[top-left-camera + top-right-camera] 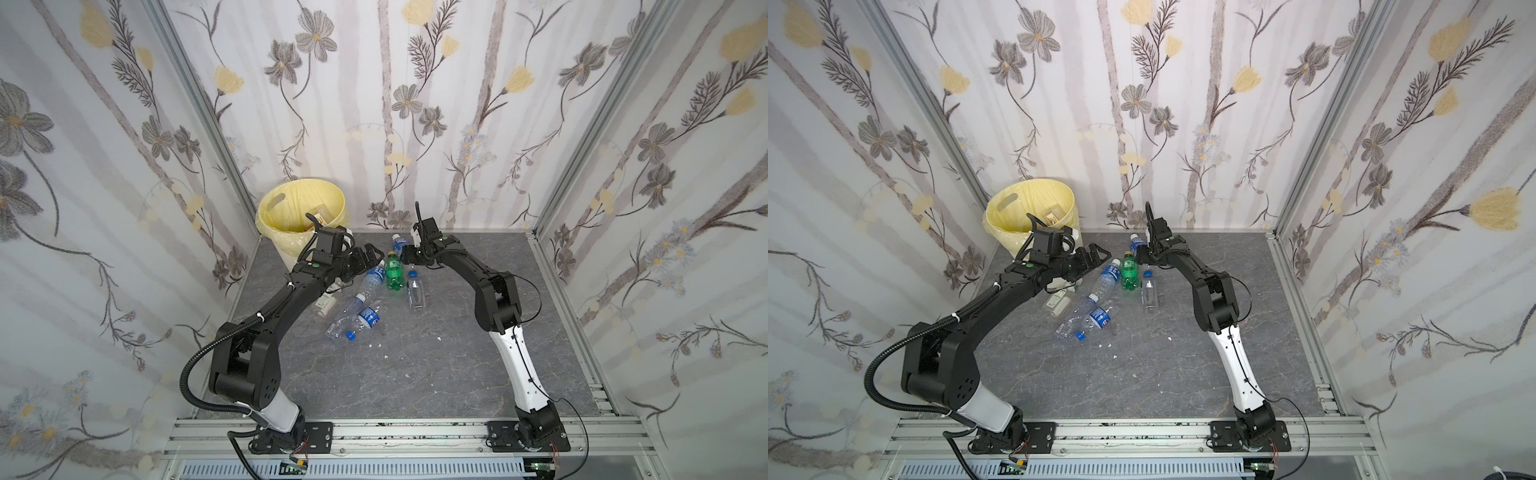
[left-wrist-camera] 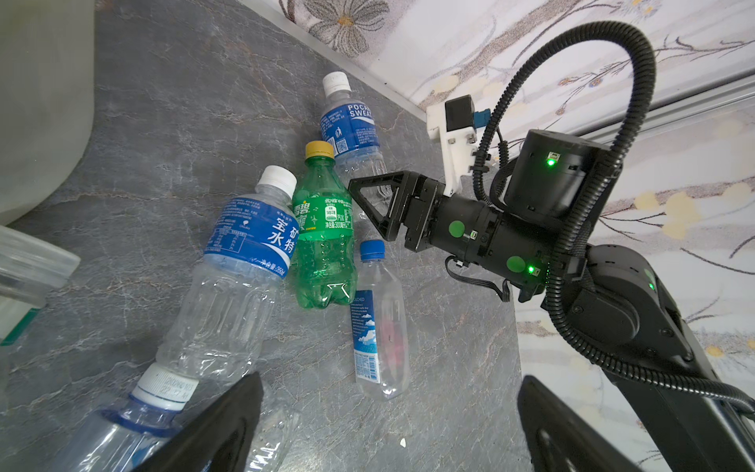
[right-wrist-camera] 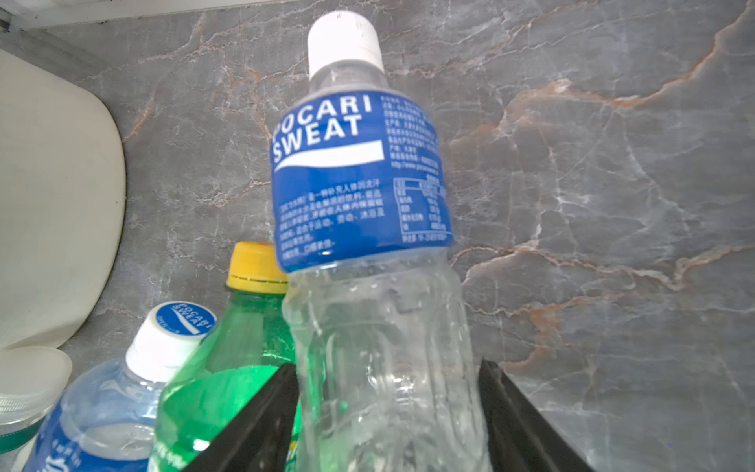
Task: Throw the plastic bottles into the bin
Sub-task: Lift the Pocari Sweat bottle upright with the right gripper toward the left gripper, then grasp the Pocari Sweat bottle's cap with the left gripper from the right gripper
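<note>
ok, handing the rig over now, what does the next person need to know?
Left end effector: open, empty, by the bottle pile.
Right end effector: fingers against both sides of the Pocari Sweat bottle, lying at the back of the pile.
Bin: back left corner, something inside, cannot tell what.
Left to do: about seven bottles on the table, green bottle among them.

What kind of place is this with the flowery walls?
Probably a robot practice booth, not a real room: robot arms bolted to a metal rail, flowered wall panels in metal frames, and plastic bottles lying near a bin.
</note>
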You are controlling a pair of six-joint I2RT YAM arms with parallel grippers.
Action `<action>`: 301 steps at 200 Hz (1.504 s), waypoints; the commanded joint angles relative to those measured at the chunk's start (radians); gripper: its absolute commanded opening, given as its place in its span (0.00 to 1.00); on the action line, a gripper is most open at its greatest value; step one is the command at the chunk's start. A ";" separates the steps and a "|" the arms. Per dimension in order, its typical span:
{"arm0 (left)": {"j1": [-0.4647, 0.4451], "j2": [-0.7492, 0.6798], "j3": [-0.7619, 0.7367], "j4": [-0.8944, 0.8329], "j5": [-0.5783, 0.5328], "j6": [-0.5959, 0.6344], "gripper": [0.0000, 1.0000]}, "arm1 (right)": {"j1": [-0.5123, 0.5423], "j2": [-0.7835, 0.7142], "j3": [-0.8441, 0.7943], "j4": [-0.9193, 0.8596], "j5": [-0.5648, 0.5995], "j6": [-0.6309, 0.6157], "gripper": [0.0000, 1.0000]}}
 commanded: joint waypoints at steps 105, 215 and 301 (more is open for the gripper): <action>-0.023 0.012 0.038 0.024 -0.014 -0.031 1.00 | -0.007 -0.140 -0.053 -0.017 0.005 -0.033 0.51; -0.069 0.137 0.334 0.028 0.032 -0.173 1.00 | 0.017 -0.750 -0.631 0.138 -0.086 -0.011 0.50; -0.155 0.150 0.374 0.037 -0.006 -0.239 1.00 | 0.107 -1.027 -0.855 0.207 -0.124 0.049 0.50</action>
